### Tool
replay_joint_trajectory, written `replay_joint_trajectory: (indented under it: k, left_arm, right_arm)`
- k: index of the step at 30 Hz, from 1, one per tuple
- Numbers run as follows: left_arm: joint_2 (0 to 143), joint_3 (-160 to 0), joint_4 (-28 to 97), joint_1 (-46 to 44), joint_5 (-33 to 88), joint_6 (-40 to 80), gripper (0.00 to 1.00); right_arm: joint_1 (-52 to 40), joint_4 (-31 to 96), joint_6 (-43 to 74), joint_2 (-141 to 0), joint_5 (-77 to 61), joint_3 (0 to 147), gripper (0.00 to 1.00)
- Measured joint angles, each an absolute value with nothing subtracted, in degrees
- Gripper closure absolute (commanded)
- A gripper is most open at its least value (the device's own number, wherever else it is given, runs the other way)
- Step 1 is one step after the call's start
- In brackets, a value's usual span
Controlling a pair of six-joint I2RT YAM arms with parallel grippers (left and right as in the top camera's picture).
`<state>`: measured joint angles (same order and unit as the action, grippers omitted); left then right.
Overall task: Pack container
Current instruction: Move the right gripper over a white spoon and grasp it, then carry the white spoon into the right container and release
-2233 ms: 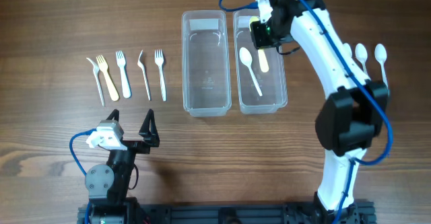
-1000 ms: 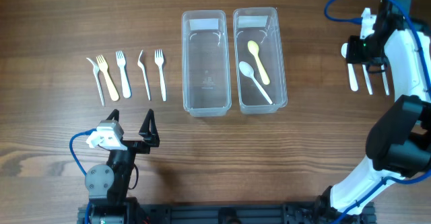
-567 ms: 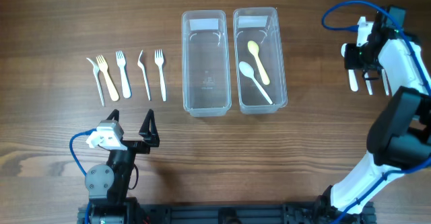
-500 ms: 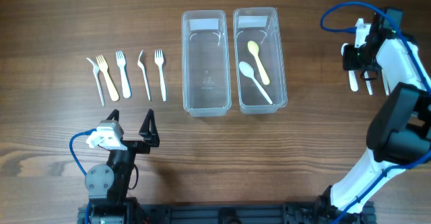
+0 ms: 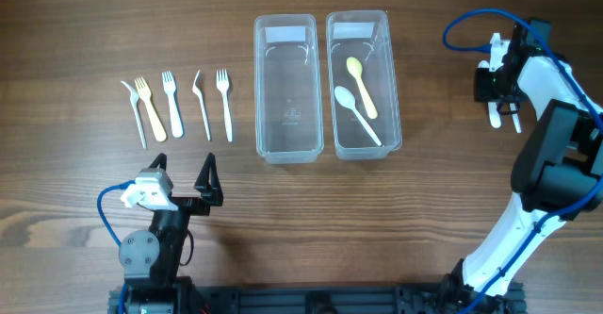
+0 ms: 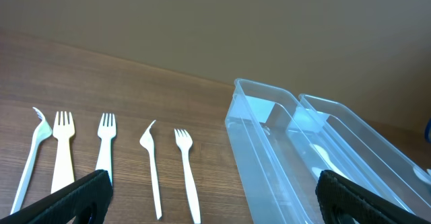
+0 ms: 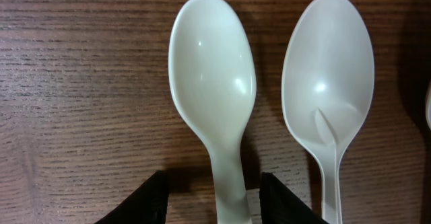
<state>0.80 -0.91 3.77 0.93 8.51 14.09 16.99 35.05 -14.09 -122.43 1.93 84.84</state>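
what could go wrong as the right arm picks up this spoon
1. The right tool straddles the cream spoon at its thin handle, and the white spoon lies close beside it, so a finger may nudge or pinch it too.
2. The handle lies flat on the table, so the grip could slip.

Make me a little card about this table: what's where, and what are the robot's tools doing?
Forks: five in a row on the left
Left box: empty
Right box: a yellow spoon and a white spoon inside
Right tool: open, a finger each side of a loose spoon
Left tool: open, holding nothing
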Motion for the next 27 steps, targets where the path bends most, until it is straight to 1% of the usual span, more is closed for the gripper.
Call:
replay_joint_trajectory:
  k: [1,8,12,14,16,27]
  left_arm:
    - [0.8,-0.9,3.8,0.9,8.5,14.1,0.00]
    - [0.8,-0.9,3.8,0.9,8.5,14.1,0.00]
    - [0.8,-0.9,3.8,0.9,8.5,14.1,0.00]
    - [0.8,-0.9,3.8,0.9,8.5,14.1,0.00]
    - [0.8,-0.9,3.8,0.9,8.5,14.1,0.00]
    - [0.8,-0.9,3.8,0.9,8.5,14.1,0.00]
  right_arm:
    - [17.0,35.0,-14.2,-122.5,1.9,84.9,0.60]
    - [17.0,34.8,-14.5,-122.8,1.5,85.0,0.73]
    - [17.0,34.8,-14.7,-122.8,1.5,85.1,0.90]
    - [17.0,35.0,-14.7,-122.9,1.6,85.2,0.94]
    - [17.0,35.1,-14.6,-122.9,1.6,85.3,0.96]
    - [17.0,38.1,-14.2,-123.2,-0.7,87.7,0.96]
